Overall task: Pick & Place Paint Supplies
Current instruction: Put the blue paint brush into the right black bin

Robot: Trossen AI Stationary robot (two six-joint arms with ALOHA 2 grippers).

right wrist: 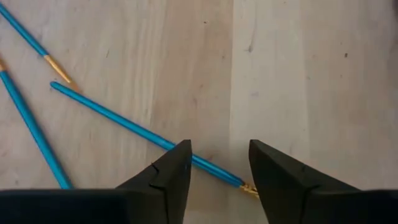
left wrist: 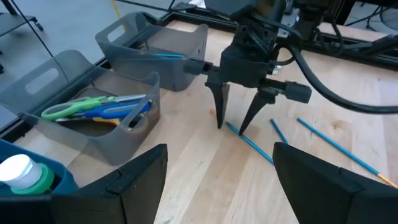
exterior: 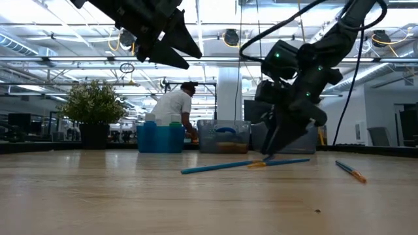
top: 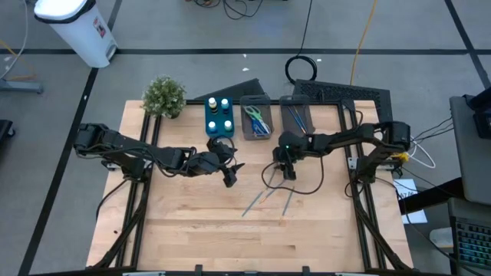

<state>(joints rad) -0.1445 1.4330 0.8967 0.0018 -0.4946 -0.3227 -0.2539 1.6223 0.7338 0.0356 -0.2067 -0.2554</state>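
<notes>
While the right gripper (top: pixel 286 173) straddles a brush (top: pixel 255 203) in front of the scissors bin (top: pixel 256 123), its fingers are spread, not yet clamped.

High view: left gripper (top: pixel 230 175) waits released nearby. Right wrist view: brush (right wrist: pixel 149 135) lies between the tips; better to centre the shaft before pinching.

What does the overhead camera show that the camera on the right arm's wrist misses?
Only the overhead view shows the potted plant, the blue bin of capped bottles, the grey bin with scissors, another grey bin, and the left gripper hanging open, holding nothing, left of centre.

Only the wrist view shows, close up, the right gripper straddling one blue brush, fingers apart and not yet clamped on it, plus that brush's gold tip.

Both show the blue brushes lying loose on the wooden table.
</notes>
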